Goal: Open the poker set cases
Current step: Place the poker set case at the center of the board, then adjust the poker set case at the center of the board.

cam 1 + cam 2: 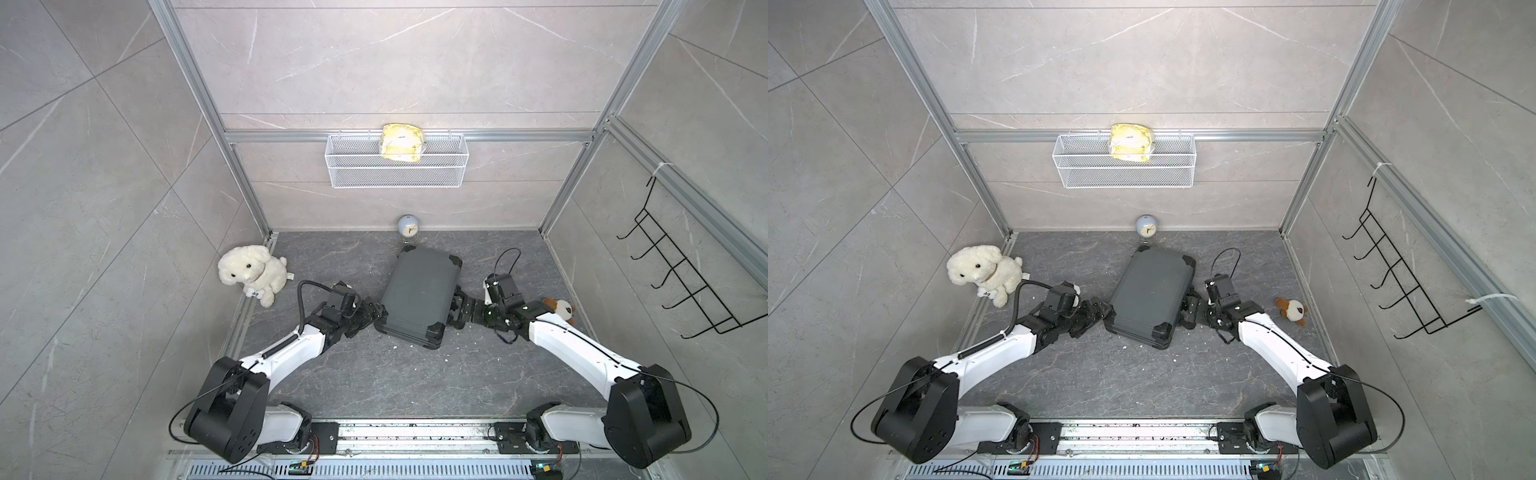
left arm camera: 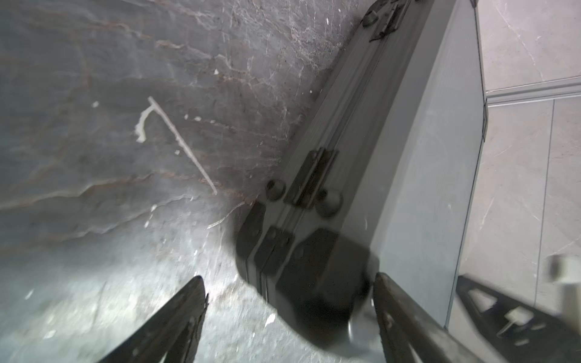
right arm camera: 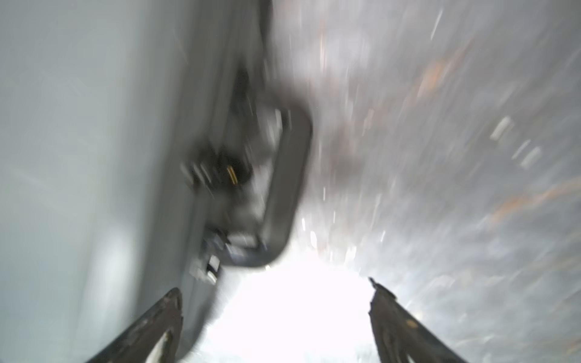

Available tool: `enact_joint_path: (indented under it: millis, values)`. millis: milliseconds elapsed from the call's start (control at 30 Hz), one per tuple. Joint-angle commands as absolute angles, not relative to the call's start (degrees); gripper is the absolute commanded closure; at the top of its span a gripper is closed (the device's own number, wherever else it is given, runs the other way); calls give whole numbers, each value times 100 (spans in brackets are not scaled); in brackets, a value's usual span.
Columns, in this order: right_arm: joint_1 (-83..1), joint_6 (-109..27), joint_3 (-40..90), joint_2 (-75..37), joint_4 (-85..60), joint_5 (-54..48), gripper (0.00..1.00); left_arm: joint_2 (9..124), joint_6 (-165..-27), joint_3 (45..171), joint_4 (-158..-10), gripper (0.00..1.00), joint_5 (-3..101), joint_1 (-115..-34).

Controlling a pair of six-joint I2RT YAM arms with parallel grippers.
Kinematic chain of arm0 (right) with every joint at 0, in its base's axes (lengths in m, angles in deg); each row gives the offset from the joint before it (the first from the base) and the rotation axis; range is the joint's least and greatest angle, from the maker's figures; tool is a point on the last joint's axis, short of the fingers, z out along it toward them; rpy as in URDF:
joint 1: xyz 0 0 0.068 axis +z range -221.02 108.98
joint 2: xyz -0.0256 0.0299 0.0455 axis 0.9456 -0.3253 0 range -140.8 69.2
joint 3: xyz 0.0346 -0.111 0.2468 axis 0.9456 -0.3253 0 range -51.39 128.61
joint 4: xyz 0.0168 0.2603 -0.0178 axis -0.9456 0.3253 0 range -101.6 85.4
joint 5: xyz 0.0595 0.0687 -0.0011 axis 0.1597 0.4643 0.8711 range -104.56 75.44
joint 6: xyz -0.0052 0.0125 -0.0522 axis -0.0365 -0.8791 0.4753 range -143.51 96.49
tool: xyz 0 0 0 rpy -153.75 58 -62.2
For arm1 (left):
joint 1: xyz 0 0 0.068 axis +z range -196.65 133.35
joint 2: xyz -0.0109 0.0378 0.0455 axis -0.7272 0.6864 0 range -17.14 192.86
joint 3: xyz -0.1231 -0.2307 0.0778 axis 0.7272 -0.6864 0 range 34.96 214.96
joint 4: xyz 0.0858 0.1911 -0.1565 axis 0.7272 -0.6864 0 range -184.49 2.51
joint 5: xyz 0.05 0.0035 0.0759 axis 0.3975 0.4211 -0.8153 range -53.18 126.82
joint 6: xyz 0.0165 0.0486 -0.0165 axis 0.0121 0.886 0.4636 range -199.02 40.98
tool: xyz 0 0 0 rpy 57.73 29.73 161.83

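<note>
Case: the dark grey case (image 1: 417, 291) lies flat on the floor (image 1: 365, 374), just past centre toward 12 o'clock, long axis running roughly 1 to 7 o'clock; both top views agree (image 1: 1148, 291).
Lid: down all round. No gap shows at the seam in either wrist view, and nothing of the inside can be seen.
Handle side: faces 3 o'clock. The handle (image 3: 284, 176) lies beside that edge; the fittings next to it are too blurred to tell whether they are fastened or released.
Far side: faces 9 o'clock, with what reads as a hinge (image 2: 309, 176) across the seam.
Left gripper: the left gripper (image 2: 289, 278) is at the case's 7 o'clock corner, jaws apart, astride the black corner guard (image 2: 320, 276). One finger is close by the guard, the other clear over the floor. It grips nothing.
Right gripper: the right gripper (image 3: 275, 287) is at the case's 4 o'clock edge near the handle, jaws spread wide with only floor between them.
Done: by my reading, only the approach; both grippers are at the case.
Left to do: free the latches on the handle side, then swing the lid up about the 9 o'clock edge, likely with the left arm bracing.
Bystanders: clock (image 1: 408, 226) at 12 o'clock of the case, dog (image 1: 251, 274) at 10, small plush (image 1: 1292, 311) at 3; none is in the way.
</note>
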State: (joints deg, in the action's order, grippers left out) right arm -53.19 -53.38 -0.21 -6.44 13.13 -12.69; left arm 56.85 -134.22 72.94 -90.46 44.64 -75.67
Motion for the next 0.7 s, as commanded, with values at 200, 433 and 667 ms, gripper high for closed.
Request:
enact_joint_path:
  millis: [200,433,667]
  values:
    - [-5978,-5120,2736,-3296,364,251,0,5829,-14080,7185,-8349,14,3676,-8934]
    - [-6107,-4865,4711,-4984,717,833,0,6445,-14199,7222,-7624,14,3914,-9095]
    - [-6099,-4587,5687,-5909,1103,1403,0,6706,-14142,7265,-7514,14,3896,-8915]
